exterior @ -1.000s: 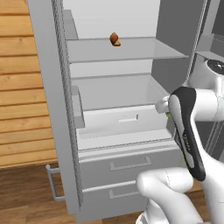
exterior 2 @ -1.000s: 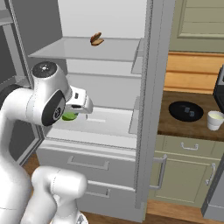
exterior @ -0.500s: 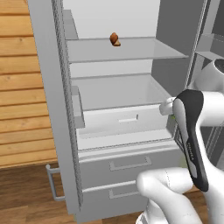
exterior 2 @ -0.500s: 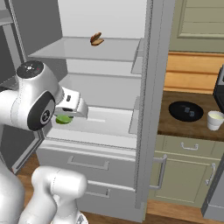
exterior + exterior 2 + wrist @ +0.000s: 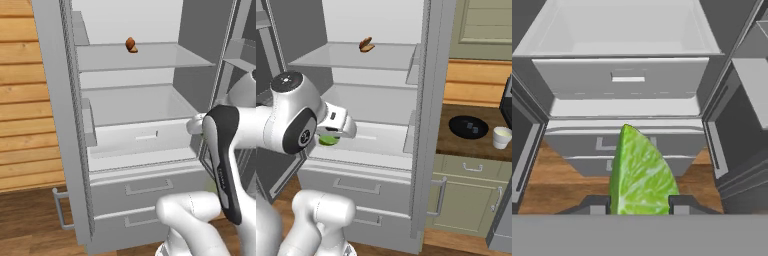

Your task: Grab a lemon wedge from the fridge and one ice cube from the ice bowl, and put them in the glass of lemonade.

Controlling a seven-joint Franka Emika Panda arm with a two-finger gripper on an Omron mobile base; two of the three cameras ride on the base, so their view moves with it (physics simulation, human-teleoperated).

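Left base view: fridge (image 5: pixel 145 135) open, pale shelves bare save an orange-brown lump (image 5: pixel 131 45) on the upper shelf; white arm raised at right, in front of the open compartment

Right base view: pincer (image 5: pixel 331 136) level with the lower shelf, lemon wedge (image 5: pixel 329 140) showing green beneath the hand; ice bowl (image 5: pixel 468 127) black, on the surface (image 5: pixel 456 145) right of the fridge, 2 pale cubes inside; glass of lemonade (image 5: pixel 502 137) just beside the bowl

Hand view: wedge upright between 2 dark fingertips (image 5: pixel 684 202), pinched on both sides; fridge drawers and wood floor beyond

Step judged: wedge secured, carry pending. Next: swing clear of the fridge door edge, travel right to the glass, release above its mouth; ice cube untouched
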